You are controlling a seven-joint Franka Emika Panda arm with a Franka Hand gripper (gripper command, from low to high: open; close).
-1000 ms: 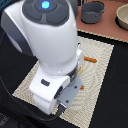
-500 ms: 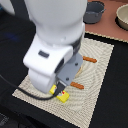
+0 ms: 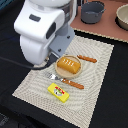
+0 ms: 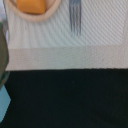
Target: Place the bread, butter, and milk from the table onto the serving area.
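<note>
In the exterior view's upper left the arm hides the gripper, so I cannot tell its jaw state. The butter (image 3: pixel 58 91) lies near the serving area's (image 3: pixel 97 75) lower edge. The bread (image 3: pixel 68 65) sits on the plate (image 3: pixel 59 71) at centre; milk (image 4: pixel 4 103) shows only at the wrist view's edge, on bare black table (image 3: pixel 114 102).

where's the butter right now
In the exterior view, the butter lies flat on the serving area, near its front edge, just below the fork.

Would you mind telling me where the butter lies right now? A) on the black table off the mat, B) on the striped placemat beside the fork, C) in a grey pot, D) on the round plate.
B: the butter lies flat on the placemat, just beyond the fork from the plate, which holds the bread.
</note>
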